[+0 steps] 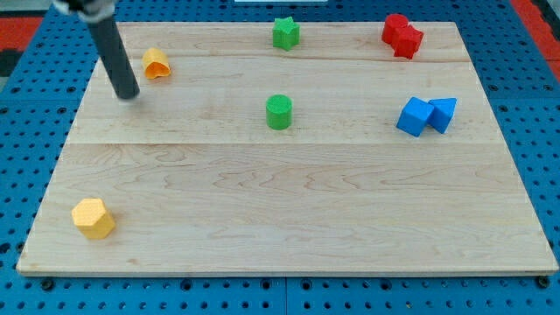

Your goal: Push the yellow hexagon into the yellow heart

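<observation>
The yellow hexagon [93,218] lies near the board's bottom left corner. The yellow heart [156,64] lies near the top left. My tip [128,94] is at the end of the dark rod, just below and left of the yellow heart, a small gap apart from it. The tip is far above the yellow hexagon.
A green star [285,33] sits at the top middle and a green cylinder [278,112] in the centre. Two red blocks [402,35] touch at the top right. A blue cube [414,116] and a blue triangle [443,114] touch at the right. The wooden board [289,227] lies on a blue pegboard.
</observation>
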Robot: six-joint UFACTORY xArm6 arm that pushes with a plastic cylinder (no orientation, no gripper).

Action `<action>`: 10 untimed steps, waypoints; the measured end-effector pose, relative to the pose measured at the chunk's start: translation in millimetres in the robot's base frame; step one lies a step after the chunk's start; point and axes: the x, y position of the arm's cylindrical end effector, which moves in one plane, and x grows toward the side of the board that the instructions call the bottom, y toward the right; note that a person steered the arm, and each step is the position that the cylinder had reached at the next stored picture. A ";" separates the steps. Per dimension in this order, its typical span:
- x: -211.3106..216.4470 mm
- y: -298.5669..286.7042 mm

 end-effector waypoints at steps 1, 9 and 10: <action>116.5 29.2; 140.1 26.8; 94.8 18.7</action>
